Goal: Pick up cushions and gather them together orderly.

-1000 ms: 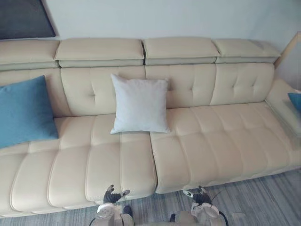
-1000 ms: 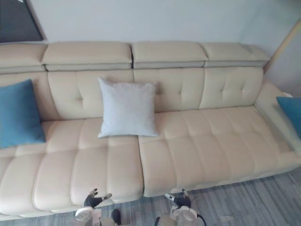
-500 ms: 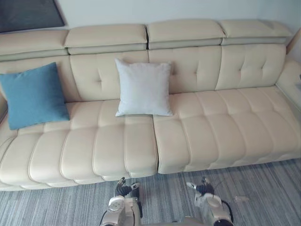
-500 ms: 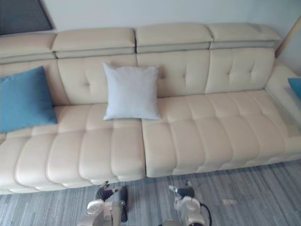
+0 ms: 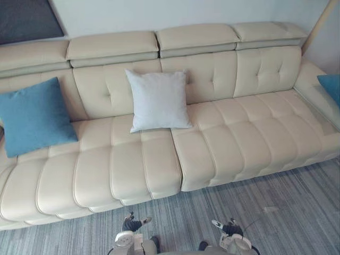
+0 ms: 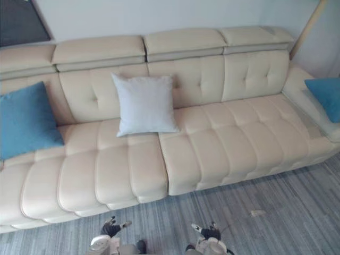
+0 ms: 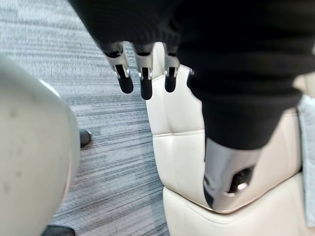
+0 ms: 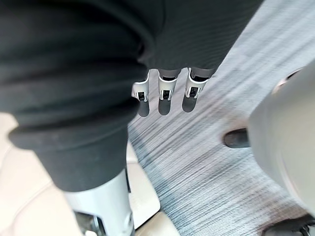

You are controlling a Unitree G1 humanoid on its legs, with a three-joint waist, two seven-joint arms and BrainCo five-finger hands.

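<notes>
Left hand (image 5: 130,223) and right hand (image 5: 229,228) sit at bottom centre over grey carpet (image 5: 276,207), fingers loose and holding nothing; I judge them within reach of the sofa (image 5: 234,149). White cushion (image 5: 158,100) is propped upright mid-frame on the backrest (image 5: 212,74). Blue cushion (image 5: 34,116) leans at left edge, second blue cushion (image 6: 325,96) at right edge. All are square, plump and well apart.

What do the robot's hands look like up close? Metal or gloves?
Both. The left hand and the right hand each wear a dark ribbed cover over the back and wrist. Slim silver fingers with rounded dark tips stick out of it in a row, and a thicker silver thumb sits apart.
</notes>
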